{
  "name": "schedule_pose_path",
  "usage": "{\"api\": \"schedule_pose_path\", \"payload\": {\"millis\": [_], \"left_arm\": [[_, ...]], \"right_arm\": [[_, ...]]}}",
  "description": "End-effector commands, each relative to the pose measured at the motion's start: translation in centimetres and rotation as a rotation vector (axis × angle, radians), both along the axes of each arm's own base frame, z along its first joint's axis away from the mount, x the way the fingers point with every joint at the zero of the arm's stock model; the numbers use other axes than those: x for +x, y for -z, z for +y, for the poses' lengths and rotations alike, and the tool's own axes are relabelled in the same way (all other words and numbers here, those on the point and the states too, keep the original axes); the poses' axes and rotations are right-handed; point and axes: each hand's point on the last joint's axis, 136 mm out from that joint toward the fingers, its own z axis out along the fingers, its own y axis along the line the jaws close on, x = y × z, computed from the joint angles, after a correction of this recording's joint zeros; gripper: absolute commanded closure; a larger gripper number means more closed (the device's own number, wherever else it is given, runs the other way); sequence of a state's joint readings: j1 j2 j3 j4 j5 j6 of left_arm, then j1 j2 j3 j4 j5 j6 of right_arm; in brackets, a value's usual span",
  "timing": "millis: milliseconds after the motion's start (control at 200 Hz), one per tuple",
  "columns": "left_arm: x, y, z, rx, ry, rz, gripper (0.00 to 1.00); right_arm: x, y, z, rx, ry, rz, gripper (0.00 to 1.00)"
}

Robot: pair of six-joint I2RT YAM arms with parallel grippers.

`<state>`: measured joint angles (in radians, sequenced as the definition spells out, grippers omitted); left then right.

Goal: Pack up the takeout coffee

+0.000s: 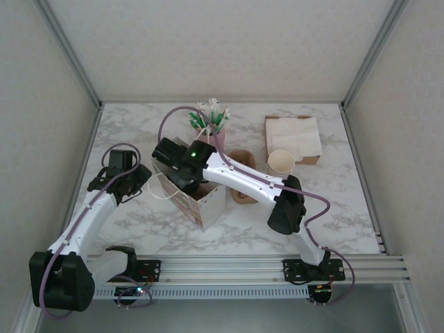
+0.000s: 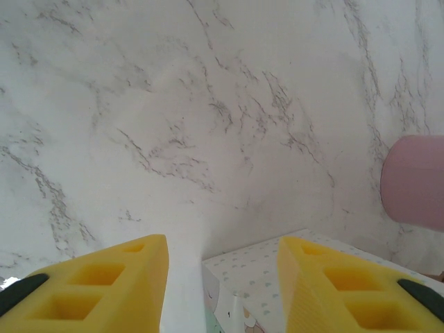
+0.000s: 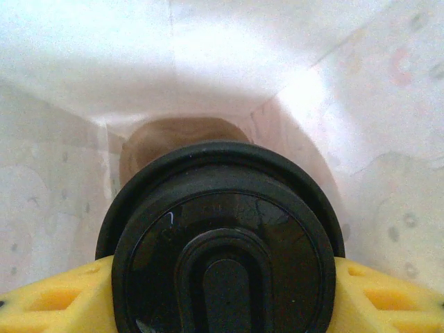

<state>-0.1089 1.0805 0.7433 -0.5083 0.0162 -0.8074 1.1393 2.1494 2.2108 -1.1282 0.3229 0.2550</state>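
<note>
The takeout coffee [image 3: 222, 250] shows its round black lid close up in the right wrist view, with a yellow finger pressed on either side. My right gripper [image 3: 222, 274] is shut on it and reaches down inside the white patterned paper bag [image 1: 210, 205], whose walls [image 3: 374, 139] surround the cup. A brown shape [image 3: 177, 135] lies at the bottom of the bag. My left gripper [image 1: 137, 177] hovers just left of the bag, its yellow fingers apart [image 2: 222, 243]. The bag's top corner [image 2: 257, 277] lies below them, untouched.
A pink cup [image 1: 214, 132] of green-and-white sticks stands behind the bag, and its side shows at the right edge [image 2: 415, 182]. A brown cardboard piece [image 1: 243, 186], a stack of cream cups [image 1: 280, 163] and a box of napkins [image 1: 293, 137] sit to the right.
</note>
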Motion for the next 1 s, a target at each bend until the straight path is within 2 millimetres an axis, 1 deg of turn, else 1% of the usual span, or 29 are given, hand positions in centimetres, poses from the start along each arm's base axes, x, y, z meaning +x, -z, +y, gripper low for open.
{"api": "schedule_pose_path", "payload": {"millis": [0,70,200,275,390,546,681,811,901,996], "left_arm": [[0.4,-0.2,0.6,0.028,-0.008,0.0,0.55],[0.4,-0.1,0.5,0.026,-0.005,0.0,0.55],[0.4,0.0,0.6,0.027,-0.004,0.004,0.55],[0.4,0.0,0.5,0.027,-0.003,0.003,0.55],[0.4,0.0,0.5,0.028,-0.001,0.004,0.55],[0.5,0.0,0.5,0.029,-0.001,0.004,0.55],[0.5,0.0,0.5,0.028,-0.001,0.004,0.55],[0.5,0.0,0.5,0.027,-0.001,0.003,0.55],[0.4,0.0,0.5,0.028,-0.002,0.004,0.55],[0.4,0.0,0.5,0.024,-0.001,0.002,0.55]], "right_arm": [[0.6,-3.1,0.3,0.062,0.002,-0.079,0.48],[0.9,-2.6,0.5,0.054,-0.004,-0.091,0.48],[1.5,0.0,0.7,0.002,0.004,-0.079,0.48],[1.2,1.7,1.0,-0.013,-0.006,-0.039,0.48],[0.5,3.5,1.2,-0.024,-0.007,0.022,0.48],[-0.6,6.3,-0.1,-0.092,0.014,0.092,0.48],[-1.3,8.0,-1.4,-0.144,0.031,0.119,0.49],[-1.6,8.6,-1.9,-0.16,0.037,0.139,0.48],[-1.7,7.8,-1.9,-0.158,0.042,0.138,0.49],[-1.5,6.3,-1.6,-0.129,0.046,0.123,0.48]]}}
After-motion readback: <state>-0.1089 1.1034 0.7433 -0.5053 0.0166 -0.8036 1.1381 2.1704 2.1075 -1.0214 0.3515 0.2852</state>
